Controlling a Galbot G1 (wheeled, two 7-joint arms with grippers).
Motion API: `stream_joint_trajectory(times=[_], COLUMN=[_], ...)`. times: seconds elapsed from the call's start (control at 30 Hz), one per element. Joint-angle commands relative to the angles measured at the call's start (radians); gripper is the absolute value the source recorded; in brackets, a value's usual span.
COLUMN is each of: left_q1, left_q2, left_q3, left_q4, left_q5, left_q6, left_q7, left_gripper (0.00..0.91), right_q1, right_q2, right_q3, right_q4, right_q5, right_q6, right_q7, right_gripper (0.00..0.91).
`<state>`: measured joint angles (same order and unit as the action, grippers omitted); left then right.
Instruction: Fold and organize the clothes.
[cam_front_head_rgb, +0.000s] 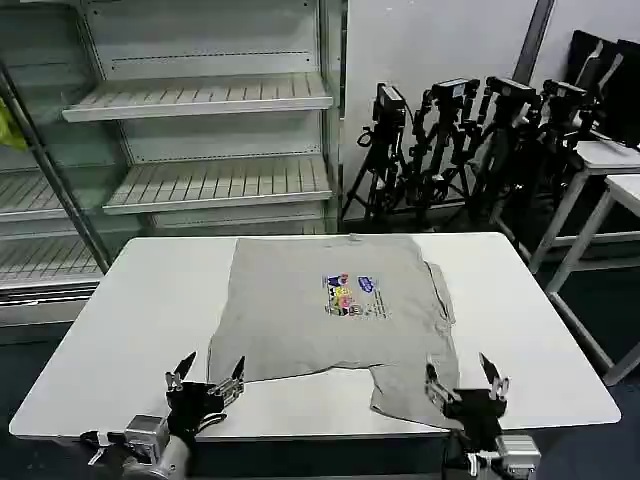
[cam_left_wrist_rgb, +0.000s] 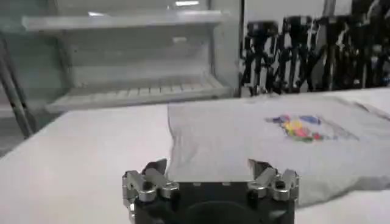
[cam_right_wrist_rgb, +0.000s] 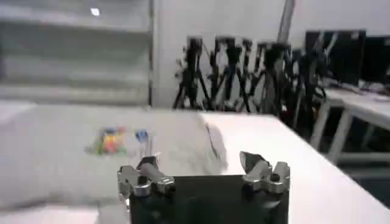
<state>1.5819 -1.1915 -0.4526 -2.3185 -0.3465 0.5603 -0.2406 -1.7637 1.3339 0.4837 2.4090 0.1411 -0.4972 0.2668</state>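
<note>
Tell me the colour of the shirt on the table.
Light grey shirt, best in the head view.

One grey shirt on one white counter. Two grippers: left, right. One shelf unit behind.

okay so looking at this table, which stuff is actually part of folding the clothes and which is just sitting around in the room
Part of the job:
- grey shirt, lying on the white table, print up
- left gripper, open at the near edge by the shirt's hem
- right gripper, open over the shirt's near right corner

Just around:
- shelving unit behind the table
- tripods
- side tables at the right
</note>
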Motion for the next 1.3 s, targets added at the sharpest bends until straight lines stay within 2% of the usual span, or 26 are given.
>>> stream_joint_trajectory(times=[0.03,0.43,0.47,0.5,0.53,0.6,0.63,0.67,1.1,1.3], left_q1=[-0.022,-0.057,-0.060,-0.064,-0.066,-0.069,-0.069,-0.069,-0.045,-0.006], left_q2=[0.023,0.012,0.012,0.011,0.010,0.009,0.008,0.007,-0.004,-0.009], left_q3=[-0.007,-0.010,-0.010,-0.010,-0.009,-0.006,-0.004,-0.003,-0.004,-0.018], left_q4=[0.099,0.156,0.158,0.161,0.167,0.173,0.174,0.174,0.148,0.076], left_q5=[-0.105,-0.193,-0.200,-0.203,-0.207,-0.208,-0.211,-0.212,-0.236,-0.239], left_q6=[0.020,0.019,0.019,0.019,0.019,0.018,0.018,0.018,0.018,0.018], left_q7=[-0.016,-0.049,-0.048,-0.048,-0.049,-0.050,-0.050,-0.050,-0.029,-0.021], left_gripper=[0.907,0.907,0.504,0.111,0.020,0.020,0.020,0.020,0.020,0.010], right_q1=[-0.041,0.008,0.010,0.012,0.017,0.024,0.028,0.031,0.018,-0.054], right_q2=[0.001,0.015,0.015,0.015,0.015,0.017,0.018,0.018,0.024,0.020], right_q3=[0.004,-0.037,-0.037,-0.037,-0.036,-0.037,-0.039,-0.040,-0.056,-0.055], right_q4=[-0.053,-0.095,-0.096,-0.098,-0.102,-0.109,-0.112,-0.115,-0.108,-0.038], right_q5=[0.011,0.052,0.056,0.061,0.072,0.087,0.097,0.099,0.117,0.103], right_q6=[-0.004,-0.006,-0.006,-0.006,-0.006,-0.007,-0.008,-0.008,0.006,0.040], right_q7=[0.003,0.014,0.015,0.015,0.017,0.019,0.020,0.020,0.014,0.007], right_gripper=[0.907,0.907,0.907,0.816,0.554,0.282,0.111,0.000,0.000,0.000])
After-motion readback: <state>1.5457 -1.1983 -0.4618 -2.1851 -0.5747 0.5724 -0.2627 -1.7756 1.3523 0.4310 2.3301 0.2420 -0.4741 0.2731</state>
